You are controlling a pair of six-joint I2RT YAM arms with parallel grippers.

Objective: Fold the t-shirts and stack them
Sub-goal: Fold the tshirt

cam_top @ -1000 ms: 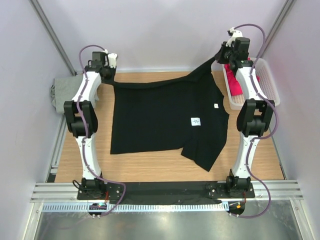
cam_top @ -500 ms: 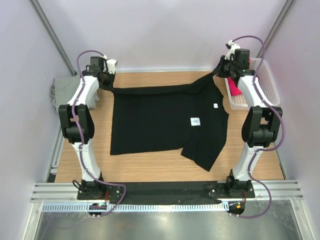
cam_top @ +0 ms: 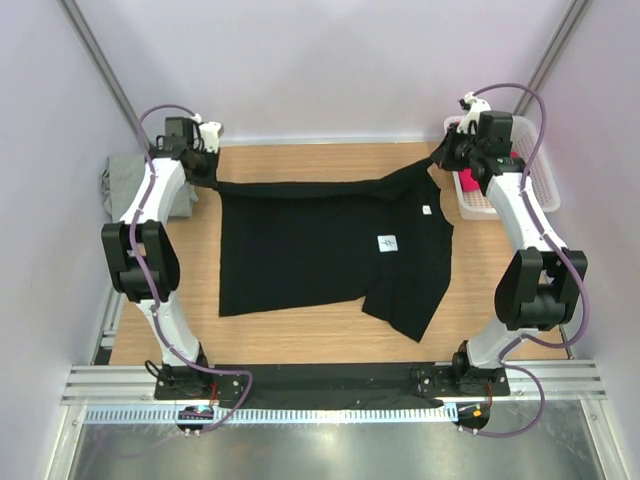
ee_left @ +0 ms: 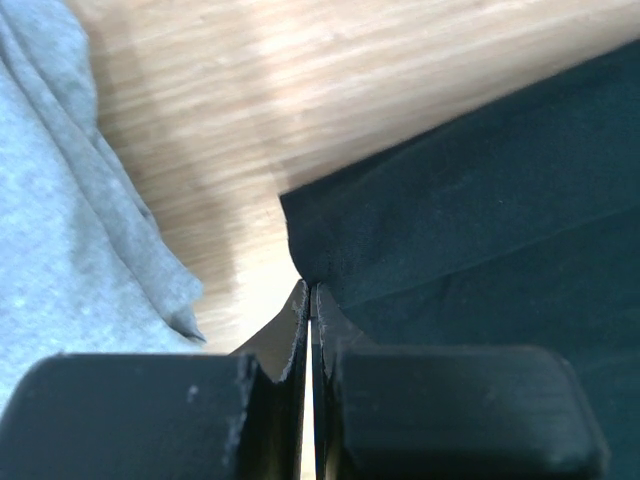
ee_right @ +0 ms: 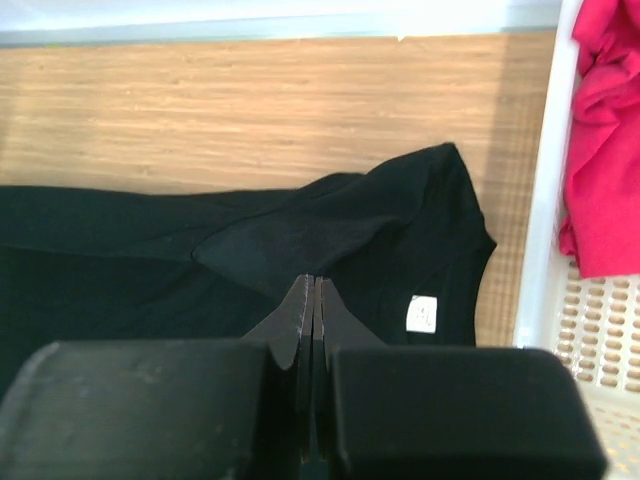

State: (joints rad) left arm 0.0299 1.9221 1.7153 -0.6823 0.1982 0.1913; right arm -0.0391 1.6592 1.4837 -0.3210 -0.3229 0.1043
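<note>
so here's our setup: the black shirt (cam_top: 330, 250) lies spread on the table (cam_top: 300, 325), front up, with its white mark (cam_top: 391, 243) a bit right of the shirt's middle. the near right part of the shirt is rumpled, and one flap sticks out at an angle.

the shirt's far edge runs in a stretched line between our two grippers. the left gripper (cam_top: 213, 179) sits at the shirt's far left corner. its jaws are pressed together with that corner of black cloth pinched between them. the right gripper (cam_top: 441, 160) is at the shirt's far right corner. its jaws are closed too, on a raised fold of the black cloth next to the collar. the neck label (ee_right: 421, 314) is just beside that fold.

the grey shirt (cam_top: 125, 185) lies folded off the black shirt's far left corner, with a strip of bare wood between the two. the red shirt (ee_right: 605, 130) sits bunched in the basket (cam_top: 538, 175), just right of the black shirt's far right corner.
</note>
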